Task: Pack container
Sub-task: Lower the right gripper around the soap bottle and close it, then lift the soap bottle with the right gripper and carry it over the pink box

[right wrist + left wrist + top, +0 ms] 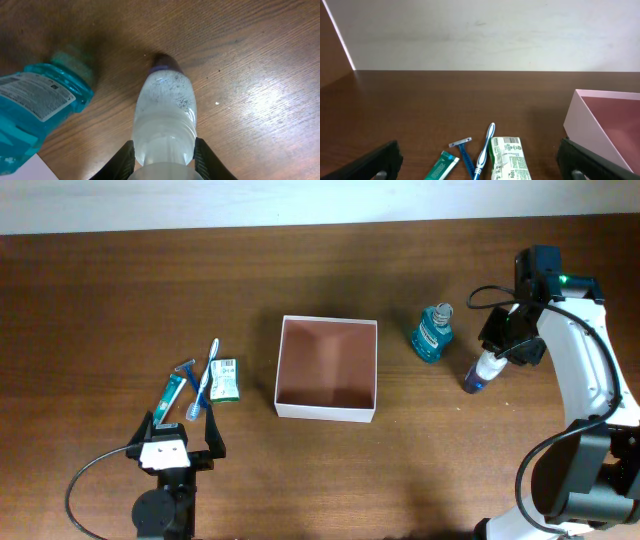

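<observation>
The container [327, 412], a square white box with a reddish-brown inside, stands open at the table's middle; its wall shows in the left wrist view [585, 122]. My right gripper [497, 352] is shut on a clear bottle [480, 370] with a purple end, tilted, right of a blue mouthwash bottle [431, 335]. In the right wrist view the fingers [164, 160] clasp the clear bottle [165, 110] beside the mouthwash [37, 107]. My left gripper [180, 432] is open and empty, just in front of a toothpaste tube [172, 393], a razor [188, 370], a toothbrush [205, 380] and a green-white packet [225, 379].
In the left wrist view the open fingers [480, 165] frame the toothpaste [442, 167], razor [465, 155], toothbrush [485, 150] and packet [509, 159]. A pale wall runs along the table's far edge.
</observation>
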`<move>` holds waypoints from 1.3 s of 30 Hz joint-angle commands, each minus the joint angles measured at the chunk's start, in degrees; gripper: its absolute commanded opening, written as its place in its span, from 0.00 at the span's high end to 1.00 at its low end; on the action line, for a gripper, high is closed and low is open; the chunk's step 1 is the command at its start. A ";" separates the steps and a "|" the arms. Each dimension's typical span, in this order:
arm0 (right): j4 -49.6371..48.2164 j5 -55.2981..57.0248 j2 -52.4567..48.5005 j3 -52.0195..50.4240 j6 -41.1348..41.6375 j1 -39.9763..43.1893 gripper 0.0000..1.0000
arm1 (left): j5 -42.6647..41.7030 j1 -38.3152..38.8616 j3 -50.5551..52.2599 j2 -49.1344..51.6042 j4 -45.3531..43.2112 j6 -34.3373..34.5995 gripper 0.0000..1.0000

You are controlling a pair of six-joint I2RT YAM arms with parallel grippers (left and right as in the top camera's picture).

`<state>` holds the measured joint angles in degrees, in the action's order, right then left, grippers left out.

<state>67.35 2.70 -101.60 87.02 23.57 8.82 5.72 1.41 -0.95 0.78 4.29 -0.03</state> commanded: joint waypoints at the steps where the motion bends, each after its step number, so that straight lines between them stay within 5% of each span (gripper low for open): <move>1: 0.81 0.90 -0.33 1.73 -0.85 0.24 0.69 | -1.01 -0.35 0.44 -0.44 -0.13 -0.70 0.01; 14: 6.40 0.52 -0.28 8.39 -2.05 0.20 0.69 | -1.01 -0.35 0.44 -0.44 -0.13 -0.70 0.00; 19: 7.06 0.22 -0.24 8.57 -2.25 0.20 0.83 | -1.01 -0.35 0.44 -0.44 -0.13 -0.70 0.01; 39: 12.22 -1.25 4.17 12.07 -6.67 0.13 0.80 | -1.01 -0.35 0.44 -0.44 -0.13 -0.70 0.00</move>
<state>78.50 1.80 -101.41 95.48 18.55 8.82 5.72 1.41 -0.95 0.80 4.29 -0.03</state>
